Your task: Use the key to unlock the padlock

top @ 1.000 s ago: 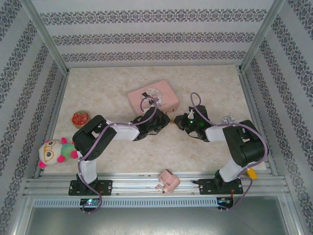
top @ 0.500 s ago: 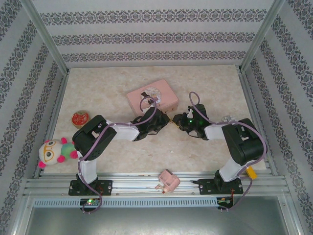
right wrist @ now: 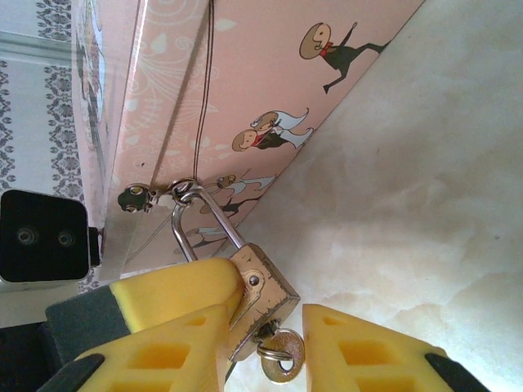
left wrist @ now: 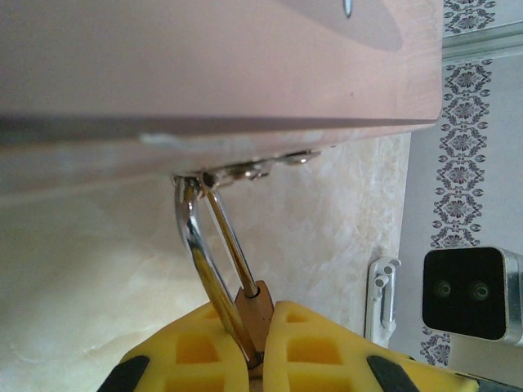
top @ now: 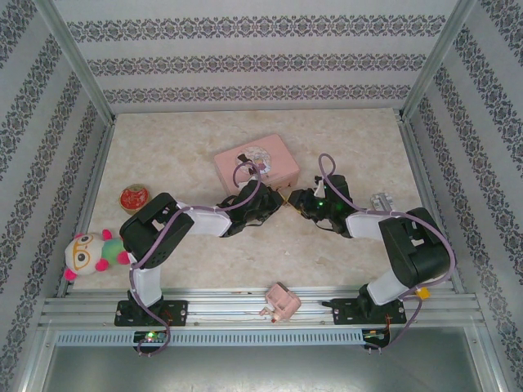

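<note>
Your left pincer (left wrist: 260, 327) is clamped tight on the brass body of the padlock (left wrist: 255, 314), whose shackle hooks through the clasp of the pink tin (left wrist: 204, 65) on the worktop (right wrist: 425, 204). Your right pincer (right wrist: 268, 327) stands partly apart, its 2 fingers flanking the key (right wrist: 282, 359) in the padlock's underside without gripping it.
</note>
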Controlling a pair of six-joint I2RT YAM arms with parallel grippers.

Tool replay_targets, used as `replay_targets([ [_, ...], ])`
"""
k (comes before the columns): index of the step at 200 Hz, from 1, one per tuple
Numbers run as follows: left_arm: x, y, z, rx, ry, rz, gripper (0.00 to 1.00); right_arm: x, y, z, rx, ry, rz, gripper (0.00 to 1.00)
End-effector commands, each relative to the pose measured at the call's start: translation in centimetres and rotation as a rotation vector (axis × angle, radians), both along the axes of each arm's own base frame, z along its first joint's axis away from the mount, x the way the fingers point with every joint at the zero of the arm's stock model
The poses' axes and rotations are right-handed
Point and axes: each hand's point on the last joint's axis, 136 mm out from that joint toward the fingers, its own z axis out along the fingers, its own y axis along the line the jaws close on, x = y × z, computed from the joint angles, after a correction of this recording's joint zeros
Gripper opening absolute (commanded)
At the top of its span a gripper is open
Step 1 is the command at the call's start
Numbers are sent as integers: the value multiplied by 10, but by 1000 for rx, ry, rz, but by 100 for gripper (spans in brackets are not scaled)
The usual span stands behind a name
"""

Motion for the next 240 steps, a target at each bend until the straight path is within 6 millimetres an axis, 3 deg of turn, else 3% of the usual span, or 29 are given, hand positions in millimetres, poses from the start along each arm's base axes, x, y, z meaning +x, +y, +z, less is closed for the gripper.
replay_targets([
  [1, -43, -16, -32, -65, 207, -78, 0, 1, 13, 24, 39, -88, 65, 29],
  [87, -41, -15, -30, -72, 199, -66, 0, -15, 25, 4, 23, -23, 121, 28],
  [142, -40, -13, -29, -79, 196, -53, 0, -29, 15, -7, -28, 7, 121, 25],
  [158, -39, -12, -28, -81, 194, -52, 0, -30, 11, -6, -30, 5, 111, 21],
  [228, -36, -12, -28, -84, 191, -48, 0, -31, 9, 7, 22, -1, 109, 20],
  [240, -37, -12, -28, -83, 194, -48, 0, -32, 8, 8, 23, -4, 106, 15],
])
